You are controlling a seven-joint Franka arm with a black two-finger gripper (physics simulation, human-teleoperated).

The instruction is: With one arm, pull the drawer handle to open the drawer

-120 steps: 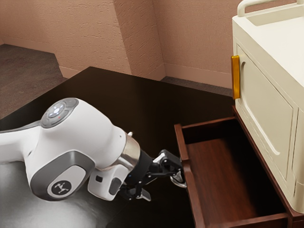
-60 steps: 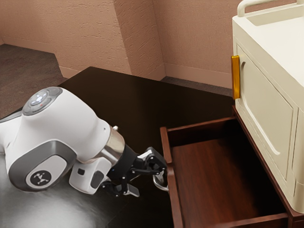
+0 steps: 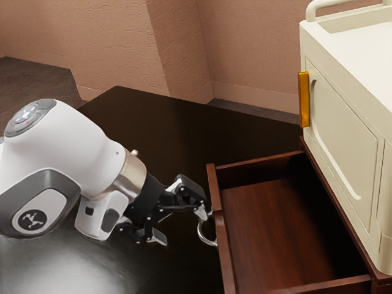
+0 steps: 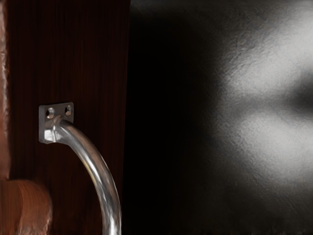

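Plainly, the gripper [image 3: 181, 225] stands wide open, gripping nothing, one fingertip close by the silver handle [image 3: 200, 234] of the open drawer [image 3: 275, 239].

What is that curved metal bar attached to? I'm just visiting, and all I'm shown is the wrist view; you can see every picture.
Observer: The bar is the handle of a wooden drawer, which the exterior view shows pulled out.
Operator: Oh, nice! And is the robot squeezing the bar right now?
Observer: No, the gripper is open, its two fingers standing well apart.
Operator: Is there any other furniture around?
Observer: Yes, a cream cabinet stands at the exterior view's right.
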